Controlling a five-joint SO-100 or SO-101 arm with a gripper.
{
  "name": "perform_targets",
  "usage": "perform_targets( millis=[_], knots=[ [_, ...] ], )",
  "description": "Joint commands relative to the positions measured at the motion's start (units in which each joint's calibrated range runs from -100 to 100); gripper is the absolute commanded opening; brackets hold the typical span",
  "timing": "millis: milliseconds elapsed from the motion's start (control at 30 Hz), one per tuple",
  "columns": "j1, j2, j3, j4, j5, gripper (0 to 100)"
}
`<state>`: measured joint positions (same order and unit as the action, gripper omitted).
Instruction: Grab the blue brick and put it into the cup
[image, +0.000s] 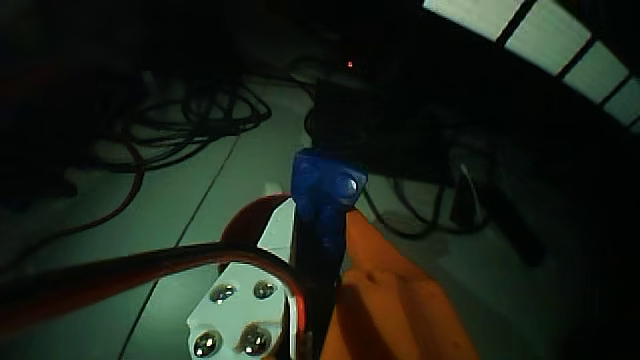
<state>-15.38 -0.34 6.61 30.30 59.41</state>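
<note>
Blue brick (325, 195) sits clamped in the pincer (318, 215), lifted clear of the counter, its upper end poking above the fingertips with a bright glint on one stud. Brick stands roughly upright, a bit tilted to the right in the wrist view.

Pincer is clenched on the brick: white finger (275, 235) presses it from the left, orange finger (385, 290) from the right. White motor plate (235, 315) with four shiny screws at the bottom of the frame. Red-brown wire (130, 270) runs from the left edge across to the plate.

Counter (170, 210) is pale, greenish-grey in the dim light, with a thin seam line running diagonally through it. Room is very dark; most of the frame is black. Bright window or light panels (560, 40) in the upper right corner, split by dark bars.

Tangle of dark cables (190, 110) lies on the counter at upper left, looped and overlapping. Dark box-like device (360, 100) directly behind the brick, with a tiny red light (350, 64) on it; what it is cannot be told. More dark cables (430, 210) to the right of the brick, trailing over the counter. Dark strip (520, 235) at far right, unclear what it is.

Reddish cup partly visible behind the white finger.
</note>
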Motion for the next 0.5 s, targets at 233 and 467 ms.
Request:
perform_targets(
  millis=[233, 467],
  knots=[
    [-5.82, 1.72, -17.35, 5.12, 1.60, 0],
    [-6.48, 1.11, -17.16, 5.12, 2.38, 0]
  ],
)
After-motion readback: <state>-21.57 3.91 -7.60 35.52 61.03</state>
